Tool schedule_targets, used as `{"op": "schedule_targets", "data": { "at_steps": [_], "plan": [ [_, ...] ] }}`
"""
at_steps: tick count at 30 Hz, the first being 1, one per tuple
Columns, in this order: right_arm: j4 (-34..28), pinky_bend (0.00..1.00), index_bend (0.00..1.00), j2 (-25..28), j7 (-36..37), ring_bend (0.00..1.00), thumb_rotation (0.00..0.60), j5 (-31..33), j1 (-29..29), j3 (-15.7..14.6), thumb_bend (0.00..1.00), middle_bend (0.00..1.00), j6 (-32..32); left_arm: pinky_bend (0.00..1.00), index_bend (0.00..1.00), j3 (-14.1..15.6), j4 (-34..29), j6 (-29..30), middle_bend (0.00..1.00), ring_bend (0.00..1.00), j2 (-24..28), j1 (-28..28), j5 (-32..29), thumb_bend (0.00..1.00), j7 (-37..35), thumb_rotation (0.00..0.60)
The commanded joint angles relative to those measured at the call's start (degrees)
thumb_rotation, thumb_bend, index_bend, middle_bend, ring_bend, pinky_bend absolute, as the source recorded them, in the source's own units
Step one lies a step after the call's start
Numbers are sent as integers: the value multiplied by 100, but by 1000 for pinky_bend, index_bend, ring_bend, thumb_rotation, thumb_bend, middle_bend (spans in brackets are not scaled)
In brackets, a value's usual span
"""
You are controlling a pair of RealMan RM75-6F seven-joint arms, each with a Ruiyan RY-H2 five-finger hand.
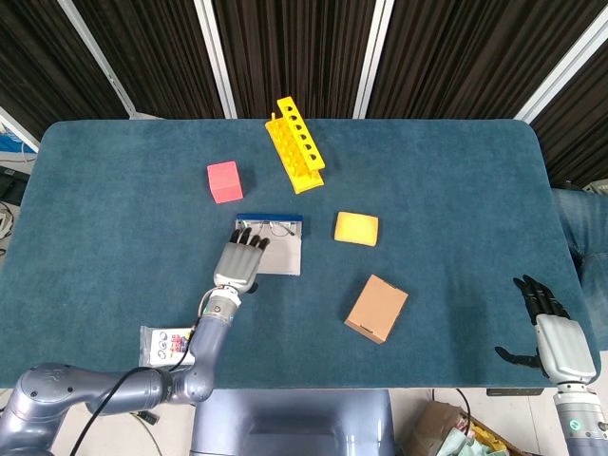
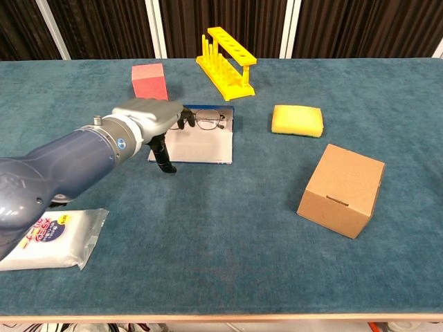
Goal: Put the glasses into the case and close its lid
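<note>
Glasses sit in the open case, mid-tabletop toward the far edge. My left hand hovers at its left side, fingers spread, empty; right hand idles open by the near right corner. Risk: fingertips snag the frame and drag it out during lid closing.

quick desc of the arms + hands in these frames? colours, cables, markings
Left arm: glossy blue-grey shell, a small round blue mark near the wrist, a black cable along it in the head view. Left hand: silver-grey back, black fingers. Right hand: same silver-grey back with black fingers, at the table's near right edge; its arm is barely visible.
</note>
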Motion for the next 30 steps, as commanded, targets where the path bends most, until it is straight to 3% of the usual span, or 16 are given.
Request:
{"op": "schedule_targets", "data": {
  "at_steps": [1, 30],
  "plan": [
    [-3, 176, 0, 2, 1, 0, 600, 3, 2, 0, 0, 0, -5, 110, 197, -40, 103, -13, 209, 54, -80, -42, -19, 167, -4, 600],
    [-35, 176, 0, 20, 29, 0, 600, 51, 5, -1, 0, 0, -45, 106, 298, -152, 966, -72, 211, 54, -659, -206, 108, 216, 16, 600]
  ]
}}
